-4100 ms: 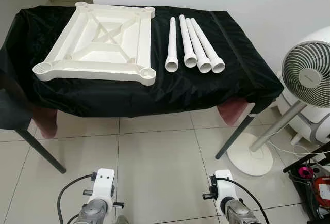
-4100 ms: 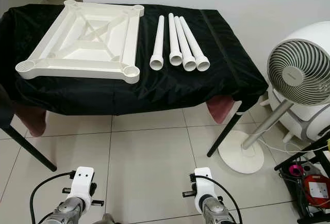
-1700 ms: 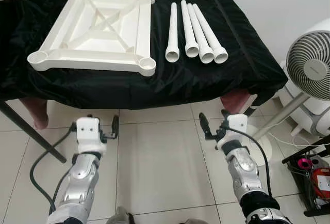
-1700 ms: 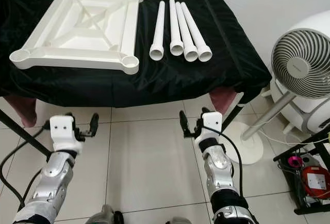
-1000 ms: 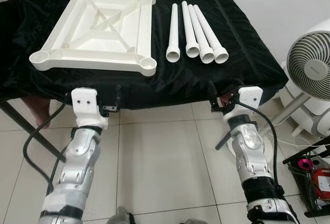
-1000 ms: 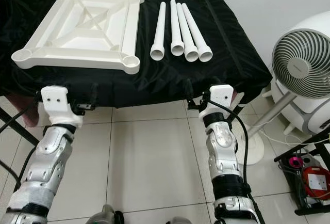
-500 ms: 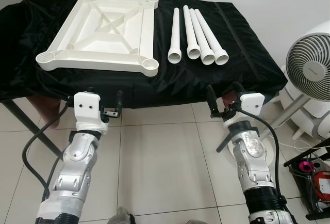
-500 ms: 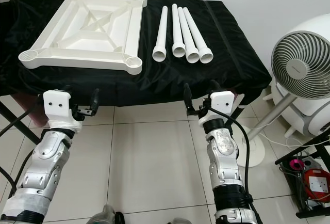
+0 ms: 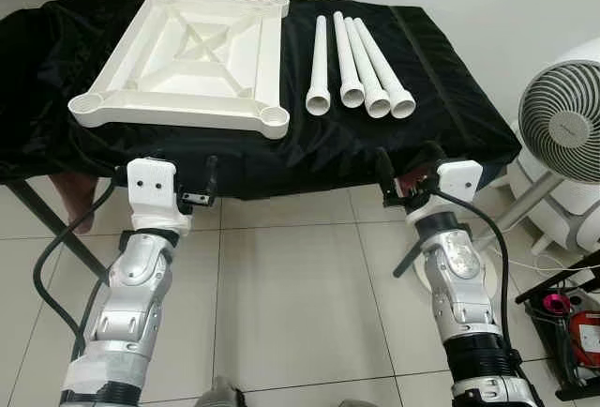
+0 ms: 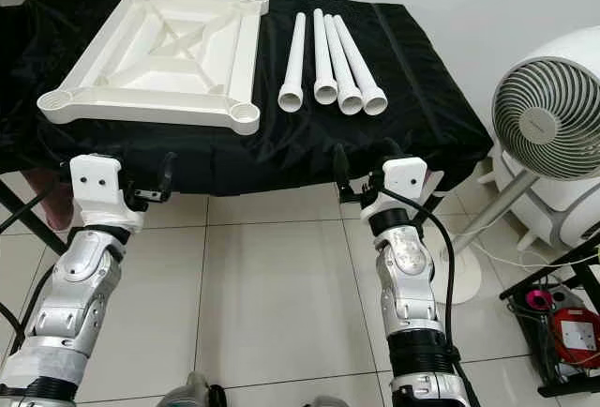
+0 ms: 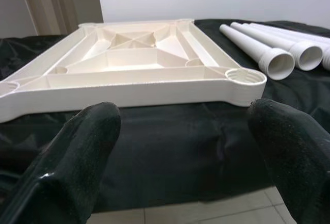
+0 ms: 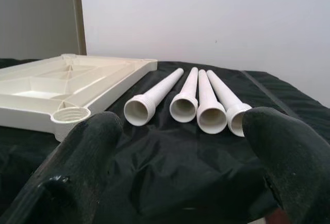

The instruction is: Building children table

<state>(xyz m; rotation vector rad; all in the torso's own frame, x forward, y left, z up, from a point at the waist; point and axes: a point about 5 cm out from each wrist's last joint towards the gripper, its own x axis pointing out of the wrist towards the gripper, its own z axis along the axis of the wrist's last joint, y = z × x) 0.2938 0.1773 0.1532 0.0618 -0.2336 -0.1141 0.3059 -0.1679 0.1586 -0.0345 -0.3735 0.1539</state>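
A white square tabletop (image 9: 178,51) lies upside down on the left half of a black-draped table (image 9: 450,116), with threaded sockets at its corners. Several white tube legs (image 9: 361,55) lie side by side to its right, their wide threaded ends toward me. My left gripper (image 9: 169,165) hovers open just before the table's front edge, below the tabletop's near rim (image 11: 129,87). My right gripper (image 9: 408,161) is open too, at the front edge below the legs (image 12: 198,102). Neither holds or touches anything.
A white pedestal fan (image 9: 562,130) stands close to the table's right end, its round base (image 9: 497,280) on the tiles. A red appliance (image 9: 586,332) on a dark rack sits at the lower right. A dark table leg (image 9: 42,233) slants at the left.
Both arms have risen from low over the floor to the table's front edge. In the last half second both grippers barely moved; the parts on the table have not moved.
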